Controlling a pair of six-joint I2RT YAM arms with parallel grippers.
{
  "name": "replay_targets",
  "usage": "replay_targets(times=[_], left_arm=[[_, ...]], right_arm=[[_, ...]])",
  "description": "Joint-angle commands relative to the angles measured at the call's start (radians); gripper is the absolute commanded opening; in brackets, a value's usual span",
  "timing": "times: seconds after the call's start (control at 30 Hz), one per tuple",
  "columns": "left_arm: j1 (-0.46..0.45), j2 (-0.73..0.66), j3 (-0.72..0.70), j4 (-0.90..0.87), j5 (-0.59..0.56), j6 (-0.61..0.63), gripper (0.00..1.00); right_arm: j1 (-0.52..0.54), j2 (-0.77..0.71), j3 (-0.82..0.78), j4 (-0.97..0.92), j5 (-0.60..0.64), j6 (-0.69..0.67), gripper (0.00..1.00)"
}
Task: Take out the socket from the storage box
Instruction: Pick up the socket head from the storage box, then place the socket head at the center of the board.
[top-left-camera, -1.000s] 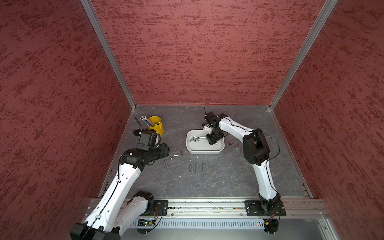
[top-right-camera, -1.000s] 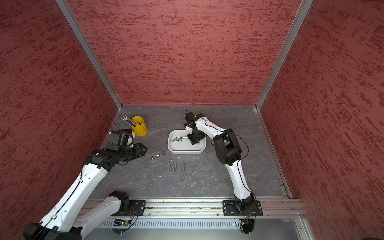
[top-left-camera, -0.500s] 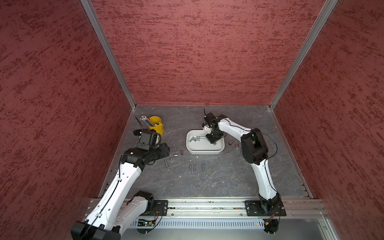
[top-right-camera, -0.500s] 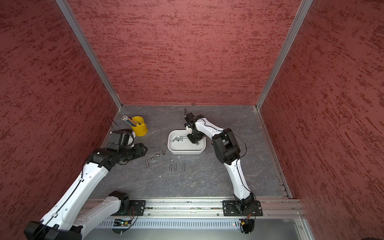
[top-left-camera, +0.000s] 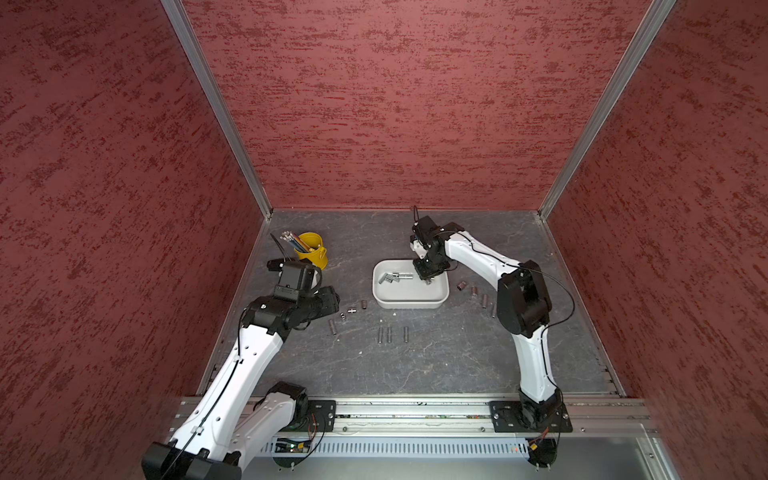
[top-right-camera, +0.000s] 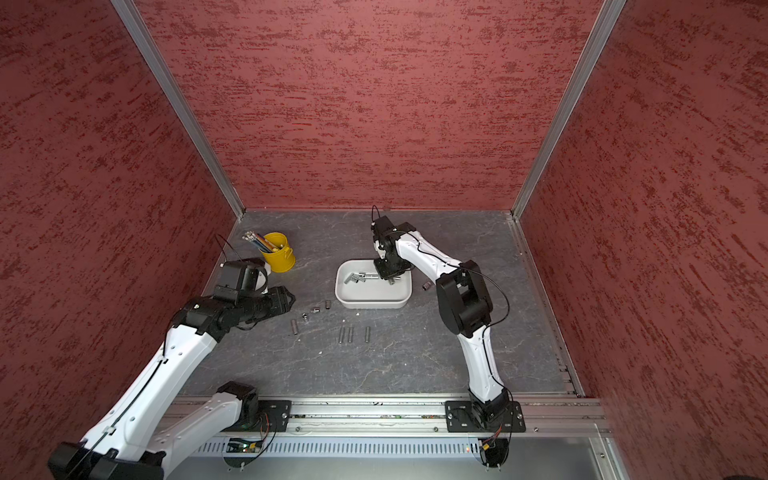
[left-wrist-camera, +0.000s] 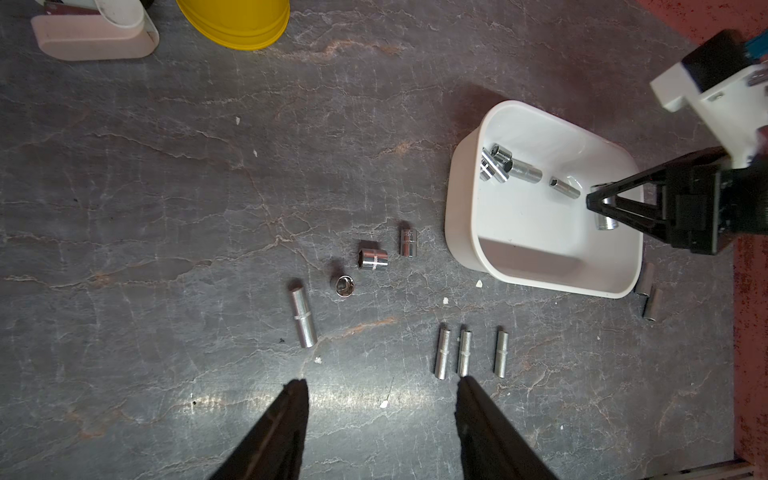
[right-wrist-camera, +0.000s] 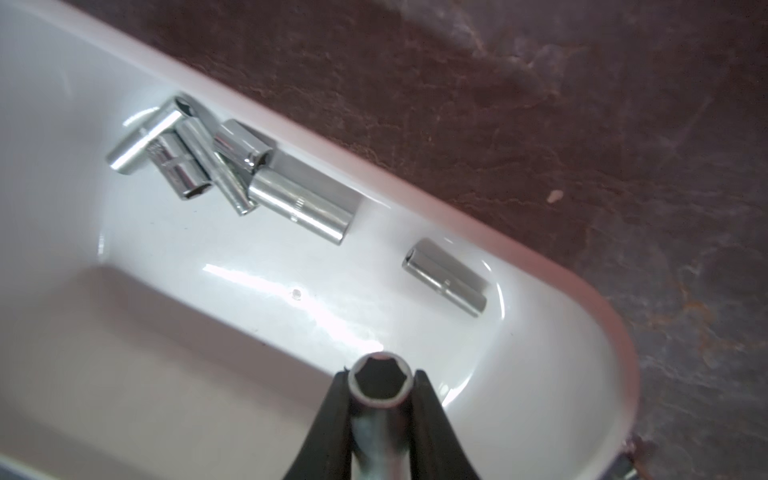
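The right fingers (right-wrist-camera: 328, 419) are clamping a shiny chrome hex socket (right-wrist-camera: 376, 430) right by its open end, so the grab itself is looking done. The socket is already rising off the floor inside the shallow white rounded plastic storage box (right-wrist-camera: 615, 332), close to its rounded end wall, not yet out.

For the lift I'd be continuing straight up until the socket is clearing the rim, then swinging sideways. Dragging early is risking a bump on the wall; smooth chrome is probably slipping easily between narrow tips, so I'd be keeping the squeeze firm and the move slow. I'd also be steering clear of the lone chrome socket (right-wrist-camera: 444, 276) and the pile of chrome sockets (right-wrist-camera: 195, 166) lying in the box.

The left fingers (left-wrist-camera: 282, 424) are hanging apart, holding nothing, over the grey stone-look surface (left-wrist-camera: 166, 208); the row of slim chrome sockets (left-wrist-camera: 463, 353) is lying just beyond their tips.
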Motion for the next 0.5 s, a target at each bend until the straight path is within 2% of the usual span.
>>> replay_targets(times=[0.0,0.17,0.27,0.47], left_arm=[[0.003,0.000,-0.007,0.016,-0.008,0.016,0.59],[-0.001,0.000,-0.007,0.016,-0.008,0.016,0.59],[-0.004,0.000,-0.007,0.016,-0.007,0.016,0.59],[-0.011,0.001,-0.007,0.016,-0.005,0.016,0.59]], right_arm=[[-0.007,-0.070,-0.003,-0.043,-0.057,0.147,0.07],[-0.027,-0.177,-0.100,-0.025,-0.097,0.276,0.07],[-0.046,-0.269,-0.194,0.001,-0.064,0.313,0.07],[-0.171,-0.498,-0.484,0.089,-0.025,0.357,0.06]])
